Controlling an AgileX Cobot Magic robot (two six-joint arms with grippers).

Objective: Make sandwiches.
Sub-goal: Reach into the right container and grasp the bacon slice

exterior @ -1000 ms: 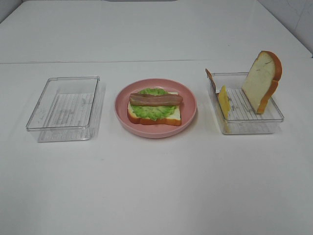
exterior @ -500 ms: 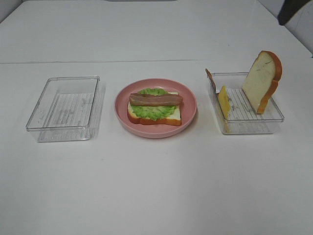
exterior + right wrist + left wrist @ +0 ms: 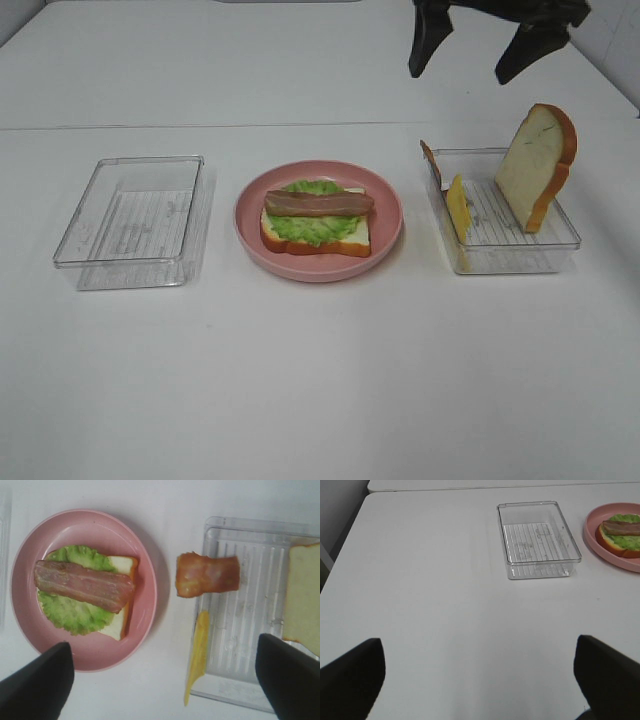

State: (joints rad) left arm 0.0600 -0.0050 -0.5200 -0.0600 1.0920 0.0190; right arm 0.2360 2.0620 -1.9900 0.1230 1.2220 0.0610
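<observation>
A partly built sandwich [image 3: 315, 215] lies on a round pink plate [image 3: 385, 215]: a bread slice, green lettuce and a bacon strip on top. It also shows in the right wrist view [image 3: 85, 592] and the left wrist view [image 3: 620, 535]. A clear tray [image 3: 520, 245] on the right holds an upright bread slice [image 3: 535, 165], a yellow cheese slice [image 3: 458, 208] and a bacon strip [image 3: 430, 160]. My right gripper [image 3: 460, 72] is open and empty, high above the table behind this tray. My left gripper [image 3: 480, 690] is open and empty, far to the left of the trays.
A clear tray [image 3: 130, 220] with nothing in it stands left of the plate. In the right wrist view the bacon [image 3: 207, 574], cheese [image 3: 197, 650] and bread [image 3: 303, 597] lean on the right tray's walls [image 3: 240, 625]. The white table [image 3: 320, 380] has a seam across the back.
My right gripper has come into the exterior view from the top right and moved left, to above the area behind the right tray. Nothing on the table has moved.
</observation>
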